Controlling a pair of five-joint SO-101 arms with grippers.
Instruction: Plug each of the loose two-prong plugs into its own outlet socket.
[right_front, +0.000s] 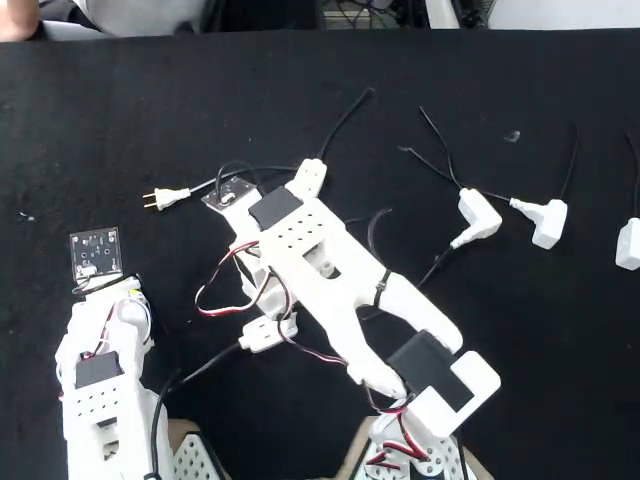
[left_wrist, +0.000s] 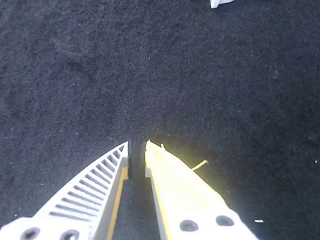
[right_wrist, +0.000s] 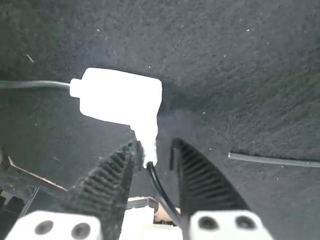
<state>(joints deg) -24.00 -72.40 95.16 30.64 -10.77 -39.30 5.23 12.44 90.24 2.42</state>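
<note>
Left hand (left_wrist: 136, 146): fingers pressed nearly together above black desk (left_wrist: 150, 60) | Right hand (right_wrist: 155, 150): fingers spread, straddling cable end of white plug (right_wrist: 120, 95)

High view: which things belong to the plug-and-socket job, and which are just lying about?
Job in hand: loose two-prong plug; angled white socket; white socket beside it; rightmost socket; socket beside the arm; socket at the right gripper.
Lying about: small pale fleck on the black table.

Black table (right_front: 120, 90) carries a loose two-prong plug (right_front: 166, 197), white sockets (right_front: 478, 217) and thin black cords (right_front: 345, 120)
</note>
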